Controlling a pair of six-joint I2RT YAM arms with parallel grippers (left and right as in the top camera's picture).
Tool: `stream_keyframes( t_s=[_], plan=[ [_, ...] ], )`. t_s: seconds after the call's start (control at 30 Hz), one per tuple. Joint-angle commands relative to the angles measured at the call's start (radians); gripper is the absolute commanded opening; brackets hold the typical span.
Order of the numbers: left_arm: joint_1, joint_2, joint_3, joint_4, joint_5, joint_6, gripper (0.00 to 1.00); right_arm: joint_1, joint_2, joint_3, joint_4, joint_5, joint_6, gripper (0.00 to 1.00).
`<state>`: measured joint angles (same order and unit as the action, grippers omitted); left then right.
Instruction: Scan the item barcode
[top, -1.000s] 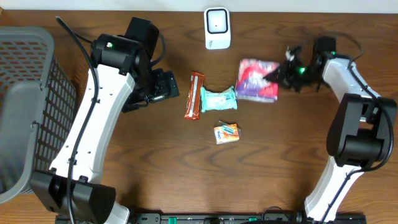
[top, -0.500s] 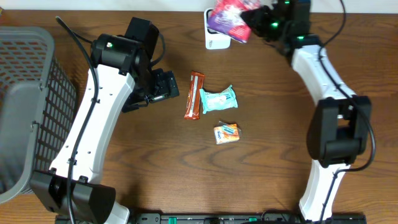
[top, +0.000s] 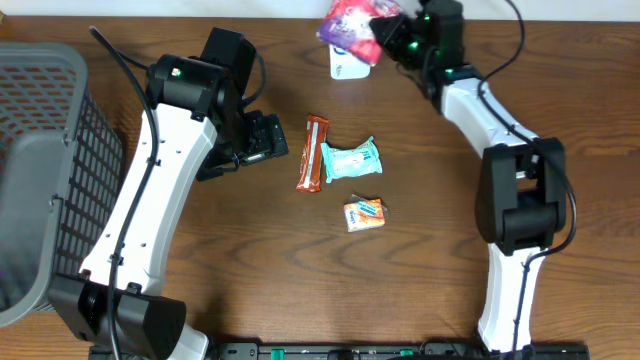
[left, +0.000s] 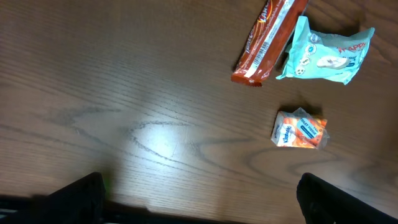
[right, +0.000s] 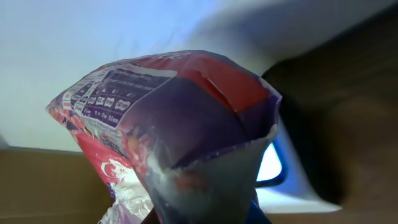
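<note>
Three loose items lie mid-table in the overhead view: a red-orange snack bar (top: 314, 153), a teal packet (top: 351, 160) touching it, and a small orange packet (top: 364, 214) just below. At the far edge, the right gripper (top: 385, 30) is clenched on a purple-and-pink snack bag (top: 348, 22) and holds it in the air right over the white barcode scanner (top: 347, 64). That looks like the scan step itself. The left gripper (top: 270, 140) hangs spread wide and empty beside the snack bar. The grey basket (top: 50, 120) sits at the left edge.

On to the left wrist view. Both dark fingers (left: 81, 193) sit far apart at the bottom corners with nothing between them. Bare wood table (left: 149, 124) lies below, and the same three packets show up ahead.

Now the right wrist view. The snack bag fills the frame, crumpled, with a panel of small print on its upper left. I can't pick out a barcode. The scanner peeks out behind the bag on the right, window glowing. This camera doesn't show its own fingers.

Next, I'd judge, the wrist needs to turn so the bag's barcode squarely faces that window, then steady there for a read.
</note>
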<state>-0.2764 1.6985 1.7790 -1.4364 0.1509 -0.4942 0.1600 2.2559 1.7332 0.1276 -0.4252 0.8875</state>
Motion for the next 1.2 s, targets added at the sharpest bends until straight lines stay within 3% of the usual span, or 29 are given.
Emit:
stream_keyframes(
  t_s=[0.0, 0.27, 0.43, 0.5, 0.57, 0.77, 1.0, 1.17],
  plan=[
    [0.003, 0.005, 0.003, -0.006, -0.006, 0.002, 0.98, -0.117, -0.093, 0.021, -0.048, -0.039, -0.074, 0.01],
    [0.003, 0.005, 0.003, -0.006, -0.006, 0.002, 0.98, -0.454, -0.219, 0.021, -0.437, -0.029, -0.141, 0.01],
    [0.003, 0.005, 0.003, -0.006, -0.006, 0.002, 0.98, -0.661, -0.212, 0.021, -0.577, -0.007, -0.141, 0.01],
    [0.003, 0.005, 0.003, -0.006, -0.006, 0.002, 0.98, -0.739, -0.207, 0.02, -0.608, 0.019, -0.144, 0.29],
    [0.003, 0.005, 0.003, -0.006, -0.006, 0.002, 0.98, -0.798, -0.207, 0.02, -0.631, 0.018, -0.165, 0.66],
    [0.003, 0.005, 0.003, -0.006, -0.006, 0.002, 0.98, -0.895, -0.211, 0.02, -0.694, -0.088, -0.235, 0.98],
    [0.003, 0.005, 0.003, -0.006, -0.006, 0.002, 0.98, -0.895, -0.306, 0.02, -0.699, -0.209, -0.287, 0.99],
    [0.003, 0.005, 0.003, -0.006, -0.006, 0.002, 0.98, -0.811, -0.396, 0.02, -0.727, -0.468, -0.444, 0.99]
  ],
)
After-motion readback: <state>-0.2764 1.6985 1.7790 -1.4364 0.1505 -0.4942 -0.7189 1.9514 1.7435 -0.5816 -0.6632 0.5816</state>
